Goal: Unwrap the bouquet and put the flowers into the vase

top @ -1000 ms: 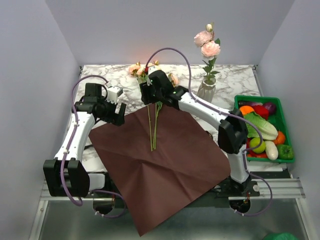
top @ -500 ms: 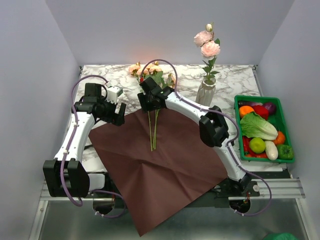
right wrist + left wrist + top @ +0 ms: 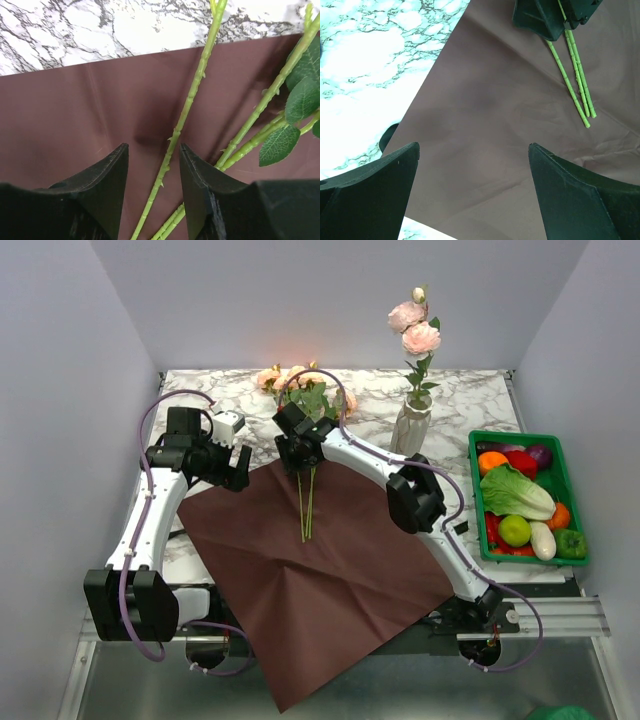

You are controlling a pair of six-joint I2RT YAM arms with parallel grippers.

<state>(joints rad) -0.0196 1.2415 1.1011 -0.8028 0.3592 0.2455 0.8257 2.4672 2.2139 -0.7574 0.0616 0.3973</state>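
The bouquet's dark red paper (image 3: 320, 560) lies unfolded flat on the table. Loose flowers lie across its far edge, stems (image 3: 305, 505) on the paper and pink blooms (image 3: 275, 378) on the marble behind. My right gripper (image 3: 297, 455) is low over those stems. In the right wrist view its jaws (image 3: 153, 152) straddle one thorny stem (image 3: 192, 95) with a gap on each side; two more stems (image 3: 255, 120) lie just outside the right finger. The white vase (image 3: 412, 423) holds two roses (image 3: 415, 330). My left gripper (image 3: 238, 468) hangs wide open above the paper's left edge (image 3: 485, 100), holding nothing.
A green crate (image 3: 575, 510) of lettuce and vegetables stands at the right edge. The vase is just behind my right arm's forearm. Marble tabletop (image 3: 470, 400) shows behind and left of the paper. The paper's near corner hangs over the table's front.
My right gripper has come down onto the stems, and its jaws have narrowed round one stem. The left arm has stayed put.
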